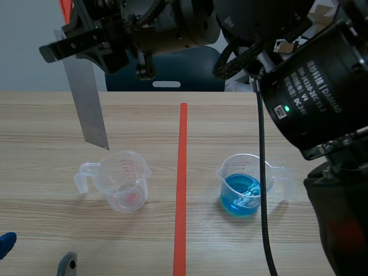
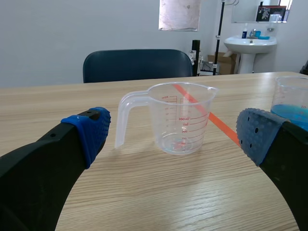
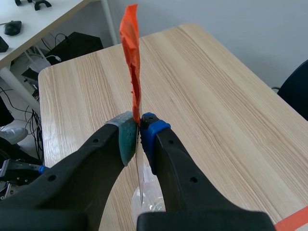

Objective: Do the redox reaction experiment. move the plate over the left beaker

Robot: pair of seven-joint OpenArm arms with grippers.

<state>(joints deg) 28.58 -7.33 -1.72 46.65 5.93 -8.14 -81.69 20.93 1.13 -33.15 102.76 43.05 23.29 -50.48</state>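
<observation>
Plate (image 1: 86,103) in right tool (image 3: 138,126), beaker (image 2: 182,120) red-graduated

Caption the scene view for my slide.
Metal plate, clamped in the right arm's jaws, hangs near the empty left beaker; right beaker holds blue liquid.

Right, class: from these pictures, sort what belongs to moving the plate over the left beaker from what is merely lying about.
Belongs to the job:
metal plate
right gripper, shut on the plate
empty left beaker

Just about:
beaker of blue liquid
left gripper, open and holding nothing
blue chair
sink
</observation>
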